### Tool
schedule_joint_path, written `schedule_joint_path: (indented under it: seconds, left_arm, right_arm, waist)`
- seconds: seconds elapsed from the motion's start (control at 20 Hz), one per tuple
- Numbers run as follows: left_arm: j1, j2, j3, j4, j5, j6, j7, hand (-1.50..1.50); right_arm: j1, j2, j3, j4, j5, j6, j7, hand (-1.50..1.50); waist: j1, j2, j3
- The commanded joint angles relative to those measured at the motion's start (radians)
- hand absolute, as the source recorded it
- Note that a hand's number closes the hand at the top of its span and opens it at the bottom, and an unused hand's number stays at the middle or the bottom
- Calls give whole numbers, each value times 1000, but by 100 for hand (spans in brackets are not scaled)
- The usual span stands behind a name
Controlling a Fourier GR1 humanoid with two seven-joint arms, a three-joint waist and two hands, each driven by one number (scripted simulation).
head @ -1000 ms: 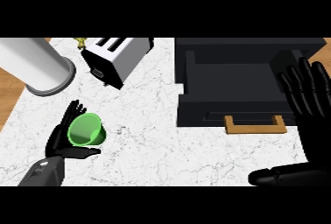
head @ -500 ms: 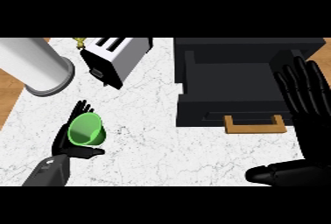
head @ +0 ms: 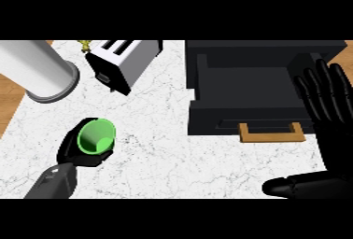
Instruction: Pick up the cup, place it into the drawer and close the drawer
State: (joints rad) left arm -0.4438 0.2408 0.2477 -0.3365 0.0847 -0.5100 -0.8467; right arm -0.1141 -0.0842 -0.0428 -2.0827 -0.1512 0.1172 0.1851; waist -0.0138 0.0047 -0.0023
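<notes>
My left hand (head: 77,156) is curled round the green cup (head: 95,137) at the bench's (head: 172,158) near left, well apart from the open drawer (head: 255,88), right hand (head: 329,100) resting open; cup looks light, rigid, probably slick, so I'd hold its wall.

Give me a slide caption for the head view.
Left hand curled round the green cup; open drawer waits beside the open right hand.

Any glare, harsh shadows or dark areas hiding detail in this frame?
Head view: even light, no glare; soft shadow under the toaster; the open drawer interior is dark, the black right hand blends into it; green cup in left hand stands out clearly.
</notes>
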Motion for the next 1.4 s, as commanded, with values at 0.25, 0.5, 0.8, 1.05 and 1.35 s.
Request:
schedule_joint_path:
  seconds: [0.25,0.5,0.8,1.05,1.35]
  left_arm:
    - [13,-40,53,-21,43,90,-174,150]
    - [63,-110,76,-86,65,233,-256,150]
    - [123,-145,39,-280,95,192,-221,150]
    - [110,-134,-36,-463,83,188,-78,150]
    - [115,-194,-112,-782,124,262,186,150]
  right_arm:
    - [-5,-3,8,-2,9,-1,15,-150]
    - [28,-35,-44,-47,-59,33,29,-150]
    - [2,-26,-59,26,-44,24,-10,-150]
    - [24,-31,-53,-12,-30,18,14,-150]
    - [12,-21,-38,-17,-14,6,21,-150]
  waist:
    - [4,-1,0]
    - [3,-3,1]
    - [20,-7,3]
    - [20,-8,3]
    - [20,-9,3]
